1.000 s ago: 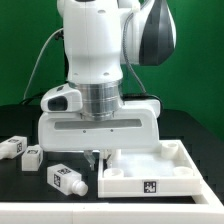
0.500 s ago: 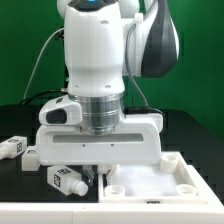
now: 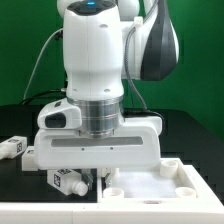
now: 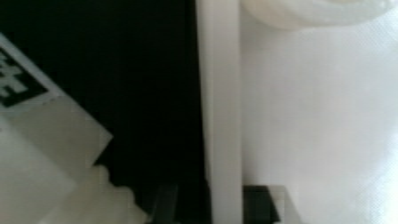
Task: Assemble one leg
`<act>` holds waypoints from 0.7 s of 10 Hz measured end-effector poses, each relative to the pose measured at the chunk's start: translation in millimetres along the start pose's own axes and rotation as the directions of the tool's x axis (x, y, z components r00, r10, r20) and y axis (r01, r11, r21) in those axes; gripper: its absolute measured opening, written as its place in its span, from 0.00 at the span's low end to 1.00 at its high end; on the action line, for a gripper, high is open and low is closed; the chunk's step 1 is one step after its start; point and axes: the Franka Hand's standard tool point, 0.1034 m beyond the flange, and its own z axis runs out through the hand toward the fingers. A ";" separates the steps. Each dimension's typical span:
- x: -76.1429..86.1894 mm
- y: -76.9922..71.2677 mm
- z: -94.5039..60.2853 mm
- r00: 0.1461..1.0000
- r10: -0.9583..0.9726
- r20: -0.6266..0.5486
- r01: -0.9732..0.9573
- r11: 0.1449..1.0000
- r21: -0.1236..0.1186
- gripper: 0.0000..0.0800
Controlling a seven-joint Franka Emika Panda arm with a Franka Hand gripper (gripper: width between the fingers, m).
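- The gripper (image 3: 95, 178) hangs low over the table (image 3: 20, 190), its broad body close above the nearest leg (image 3: 64, 180) and the panel (image 3: 150, 185).
- I cannot tell how far the jaws stand apart: the body hides most of them in the exterior view, and the wrist view shows only dark stubs at the frame edge. They hold the panel's edge.
- The nearest leg lies on its side on the table, just beside the panel's edge on the exterior view's left. It is partly hidden under the gripper body.
- Another leg (image 3: 11, 147) lies well apart at the exterior view's far left, untouched.
- In the wrist view a tagged piece, probably the nearest leg (image 4: 18, 80), sits on one side of a black strip of table. The panel (image 4: 302, 120) fills the other side, with a rounded white corner feature (image 4: 302, 15) showing.
- Judged from this, the step in hand is setting the panel into the frame's corner. No leg is picked up yet and none stands in the panel.
- The camera looks down on the panel's edge between the jaws.
- The next move is to open the jaws and let go of the panel's edge.
- It must also keep clear of the nearest leg, which lies very near.
- After that come the reach for a leg, a firm close, a lift, and a carry to a corner hole.
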 end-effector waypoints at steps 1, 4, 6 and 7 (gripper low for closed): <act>0.2 -0.8 0.6 1.000 0.000 -0.002 0.000 1.000 0.000 0.07; 6.5 -2.0 -0.1 1.000 0.000 0.011 -0.001 1.000 0.003 0.07; 6.5 -2.0 -0.3 1.000 0.002 0.016 -0.002 1.000 0.003 0.07; 6.5 -1.9 -0.3 1.000 0.002 0.016 -0.002 1.000 0.003 0.07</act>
